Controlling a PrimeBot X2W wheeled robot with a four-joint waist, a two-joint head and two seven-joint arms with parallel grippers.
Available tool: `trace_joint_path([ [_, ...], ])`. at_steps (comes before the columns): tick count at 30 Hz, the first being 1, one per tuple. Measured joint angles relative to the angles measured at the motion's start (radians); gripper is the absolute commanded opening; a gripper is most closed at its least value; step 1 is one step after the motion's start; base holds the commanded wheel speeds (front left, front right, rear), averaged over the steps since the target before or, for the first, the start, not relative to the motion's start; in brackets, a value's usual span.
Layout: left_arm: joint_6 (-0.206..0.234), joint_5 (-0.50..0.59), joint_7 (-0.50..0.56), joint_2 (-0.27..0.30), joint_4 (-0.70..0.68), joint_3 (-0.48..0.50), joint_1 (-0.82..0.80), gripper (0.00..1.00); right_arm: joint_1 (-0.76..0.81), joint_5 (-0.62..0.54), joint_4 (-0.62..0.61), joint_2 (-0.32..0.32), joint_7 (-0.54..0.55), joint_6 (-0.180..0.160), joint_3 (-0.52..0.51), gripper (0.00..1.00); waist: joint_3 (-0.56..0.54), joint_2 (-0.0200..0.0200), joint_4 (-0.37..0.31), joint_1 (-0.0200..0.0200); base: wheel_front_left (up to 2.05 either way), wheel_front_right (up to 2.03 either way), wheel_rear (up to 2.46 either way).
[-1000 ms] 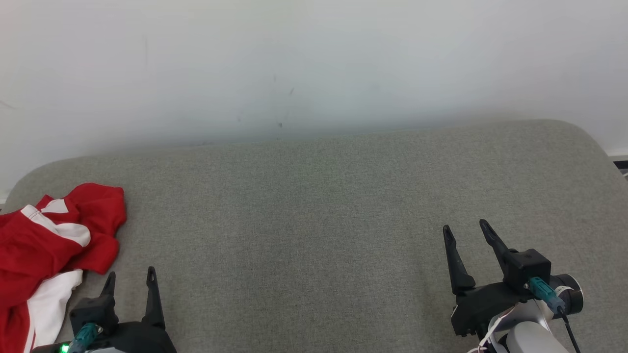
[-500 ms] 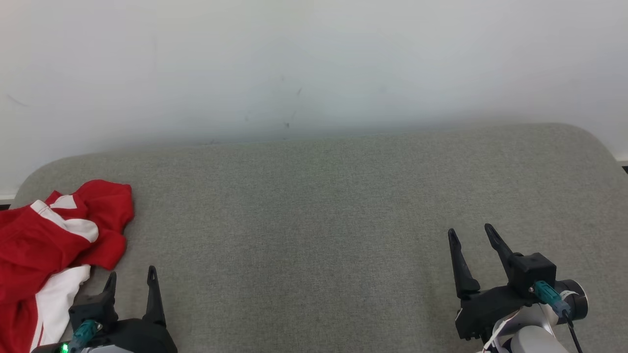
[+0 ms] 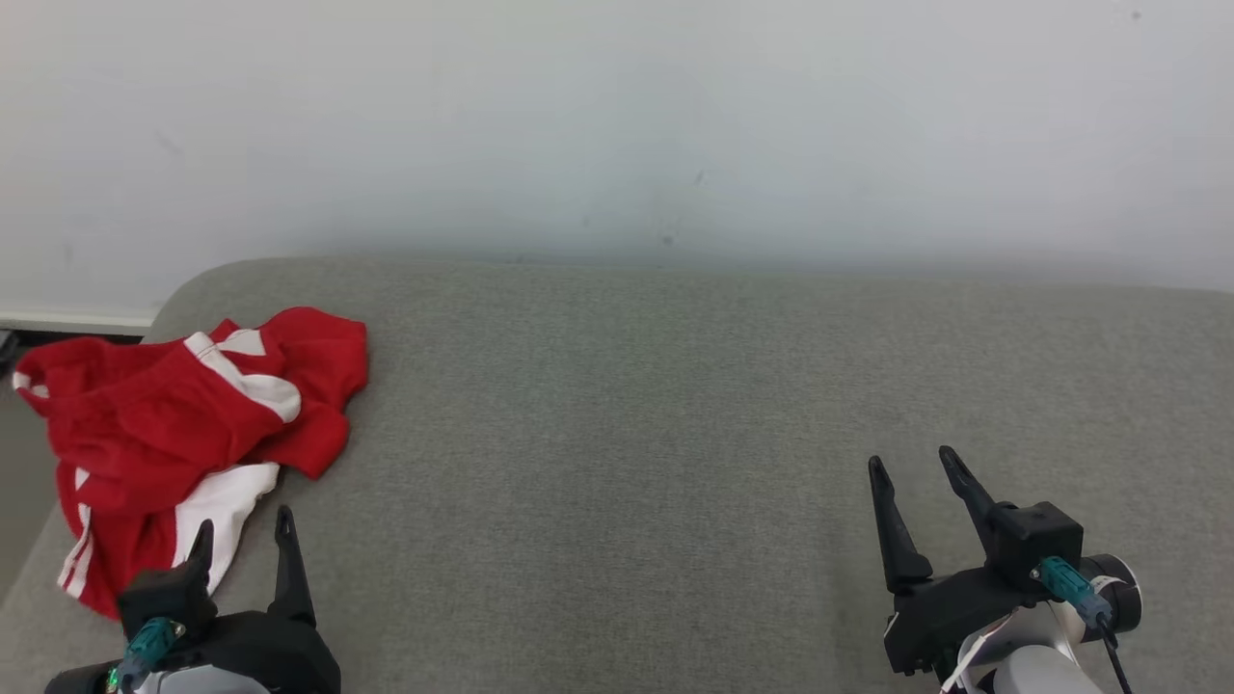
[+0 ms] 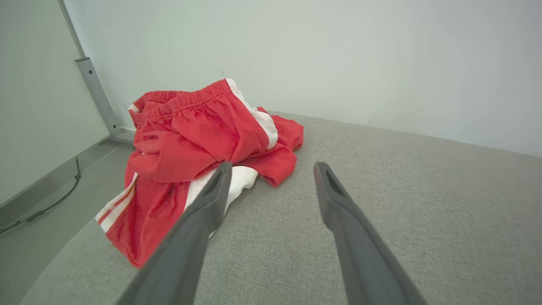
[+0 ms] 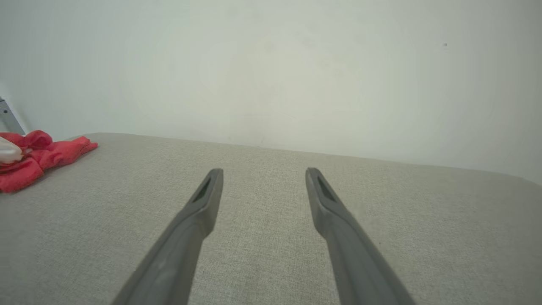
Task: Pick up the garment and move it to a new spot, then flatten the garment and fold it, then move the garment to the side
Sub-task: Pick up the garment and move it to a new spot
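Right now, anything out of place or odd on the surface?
Only the garment: it lies bunched at the left end of the grey cushion, with one side hanging past the edge, so it could slip off. The left gripper and right gripper are open and empty.

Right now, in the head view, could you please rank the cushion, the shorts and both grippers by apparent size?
1. cushion
2. shorts
3. right gripper and left gripper: much alike, both cut by the bottom edge, so I won't rank them.
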Motion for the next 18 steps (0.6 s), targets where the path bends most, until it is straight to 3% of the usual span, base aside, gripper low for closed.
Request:
trace_joint_path([
  [18, 0.000, 0.027, 0.003, -0.007, -0.008, -0.012, -0.002, 1.00, -0.001, 0.009, 0.012, 0.016, -0.001, 0.009, 0.007, 1.00, -0.009, 0.0000, 0.231, 0.0000, 0.00, 0.00, 0.00],
])
